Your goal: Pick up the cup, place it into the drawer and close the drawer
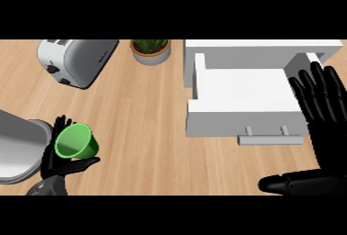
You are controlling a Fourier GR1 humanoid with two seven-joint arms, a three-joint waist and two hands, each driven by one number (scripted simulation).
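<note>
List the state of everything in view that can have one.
cup: tilted, at the left hand, outside the drawer.
left hand: open around the cup.
drawer: open, nothing inside.
right hand: open, fingers straight, beside the drawer.
potted plant: upright.

You can read no text, label, brand, number or sign in the head view. The green cup (75, 140), the white drawer (230, 123) and the plant pot (150, 58) show you only plain, unmarked faces.
</note>
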